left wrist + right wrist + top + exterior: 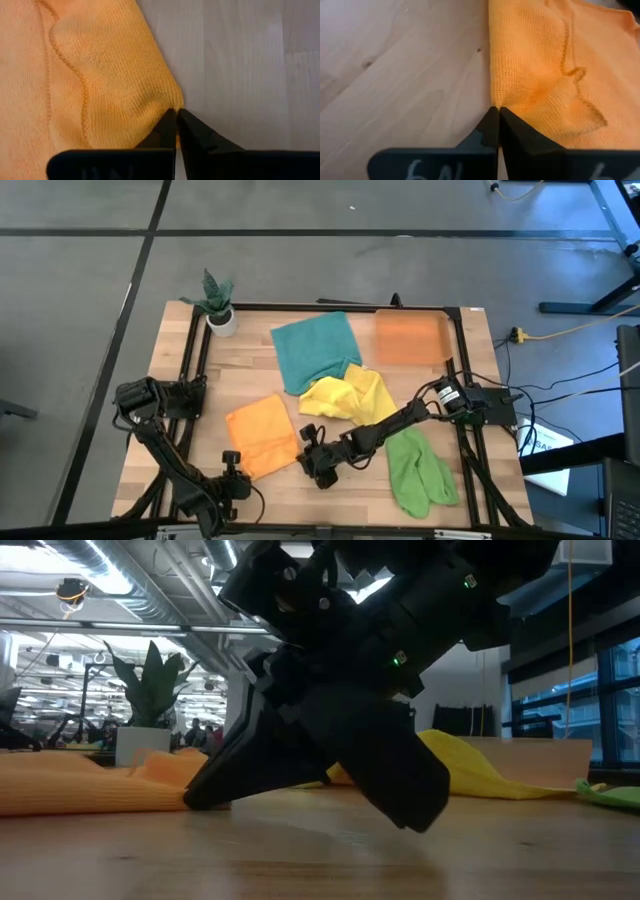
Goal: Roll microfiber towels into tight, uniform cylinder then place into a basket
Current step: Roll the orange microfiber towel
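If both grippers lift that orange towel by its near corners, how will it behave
The orange towel will probably sag between the left gripper and right gripper, since it already lies rumpled with a folded hem. Its knitted surface looks grippy, so the shut fingertips likely won't slip. It seems light and should drag easily across the table.

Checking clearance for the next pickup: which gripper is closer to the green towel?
Right. The right gripper sits just left of the green towel, pinching the orange towel; the left gripper is across that towel, farther away.
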Robot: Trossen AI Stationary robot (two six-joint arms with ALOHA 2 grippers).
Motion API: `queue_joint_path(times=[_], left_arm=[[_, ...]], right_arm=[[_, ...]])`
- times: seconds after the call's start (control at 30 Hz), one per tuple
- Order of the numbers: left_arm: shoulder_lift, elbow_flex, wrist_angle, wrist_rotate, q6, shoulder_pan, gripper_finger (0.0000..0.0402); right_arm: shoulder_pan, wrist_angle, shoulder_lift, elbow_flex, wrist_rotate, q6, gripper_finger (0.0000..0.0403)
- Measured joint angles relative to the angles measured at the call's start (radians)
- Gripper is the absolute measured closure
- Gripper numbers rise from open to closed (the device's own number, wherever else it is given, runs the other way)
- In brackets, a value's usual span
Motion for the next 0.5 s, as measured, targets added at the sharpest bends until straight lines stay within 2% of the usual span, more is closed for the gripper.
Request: queue_joint_path(times=[0.27, 0.4, 0.5], left_arm=[[-0.051, -0.008, -0.004, 0.041, -0.003, 0.002, 0.0401], [-0.086, -0.010, -0.014, 0.132, -0.049, 0.020, 0.0401], [-0.091, -0.009, -0.015, 0.160, -0.051, 0.039, 0.0401]], right_arm=[[0.000, 0.003, 0.000, 0.000, -0.039, 0.028, 0.0399], [-0.006, 0.004, -0.017, 0.001, -0.131, 0.064, 0.0400], [-0.019, -0.004, -0.039, 0.001, -0.193, 0.122, 0.0401]])
